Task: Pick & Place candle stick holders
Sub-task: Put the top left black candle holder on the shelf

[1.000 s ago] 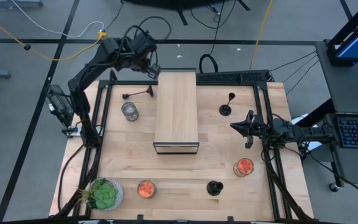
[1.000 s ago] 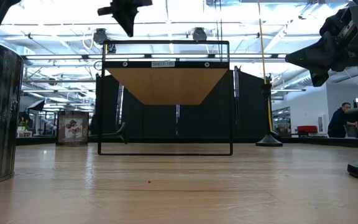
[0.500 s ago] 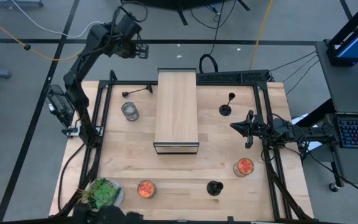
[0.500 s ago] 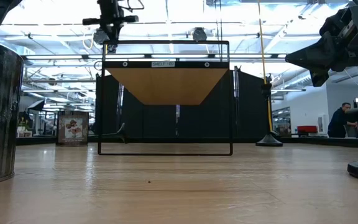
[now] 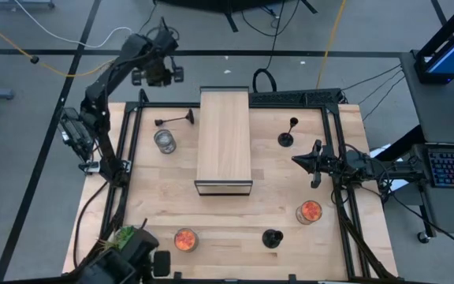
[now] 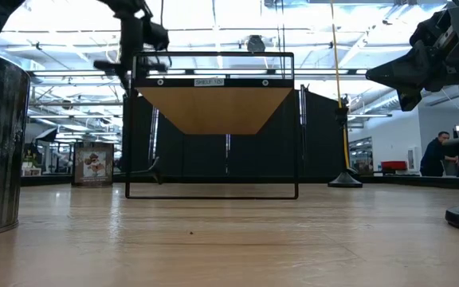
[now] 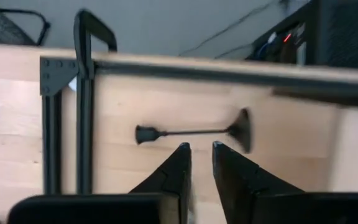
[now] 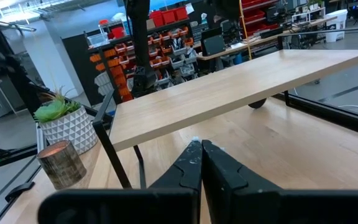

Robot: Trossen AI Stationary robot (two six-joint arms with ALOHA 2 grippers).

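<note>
A tall black candlestick holder point(image 5: 174, 119) lies on its side on the table's far left, left of the wooden shelf point(image 5: 225, 138); it also shows in the left wrist view point(image 7: 191, 132). A second holder point(image 5: 288, 134) stands upright right of the shelf. A squat one point(image 5: 272, 237) stands near the front edge. My left gripper point(image 5: 158, 72) hangs high above the far left edge, fingers a little apart point(image 7: 199, 151), pointing down toward the fallen holder. My right gripper point(image 5: 310, 162) is shut and empty point(image 8: 201, 147) at the right, above the table.
A glass jar point(image 5: 164, 141) stands near the fallen holder. Two orange candle jars point(image 5: 185, 239) point(image 5: 309, 211) and a potted plant point(image 5: 128, 244) stand along the front. A black frame point(image 5: 124, 142) borders the table. A dark object point(image 5: 132, 260) shows over the near left corner.
My left gripper has swung from over the shelf's far end toward the table's left edge and come lower, tipping until its fingers point down at the fallen holder. The holders have stayed in place. A dark object has come in over the near left corner.
</note>
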